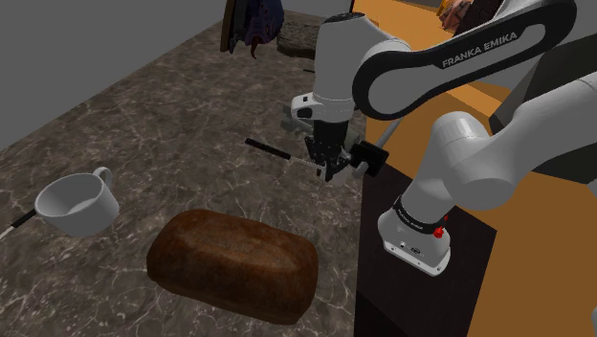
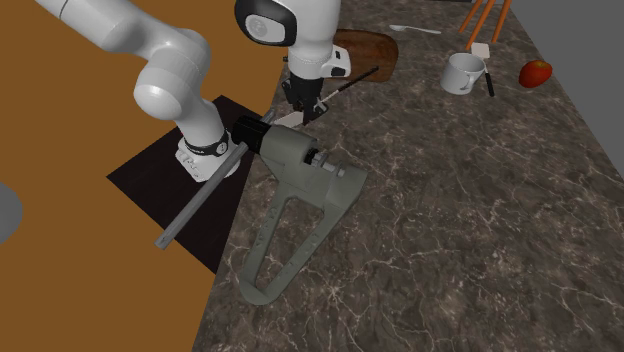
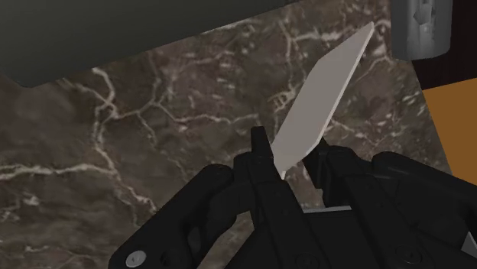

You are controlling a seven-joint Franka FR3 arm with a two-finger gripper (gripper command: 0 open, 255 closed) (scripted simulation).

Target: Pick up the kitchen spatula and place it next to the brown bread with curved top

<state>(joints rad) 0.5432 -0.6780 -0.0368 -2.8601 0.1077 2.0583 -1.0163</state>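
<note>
The kitchen spatula (image 1: 271,149) has a thin black handle and a pale grey blade (image 3: 322,95). It hangs level, a little above the dark marble counter (image 1: 143,124), with my black gripper (image 1: 330,170) shut on it near where blade and handle meet. In the wrist view the blade sticks out past the gripper (image 3: 290,157). The brown bread with curved top (image 1: 234,263) lies on the counter in front of the gripper, toward the shoulder view's bottom. In the second exterior view the gripper (image 2: 305,105) with the spatula (image 2: 352,84) is in front of the bread (image 2: 368,50).
A white mug (image 1: 77,203) stands at the shoulder view's left. A grey-green metal device (image 2: 300,190) with a long bar lies by the counter edge near my stand (image 2: 160,180). A red fruit (image 2: 537,72) and a spoon (image 2: 415,30) lie farther off.
</note>
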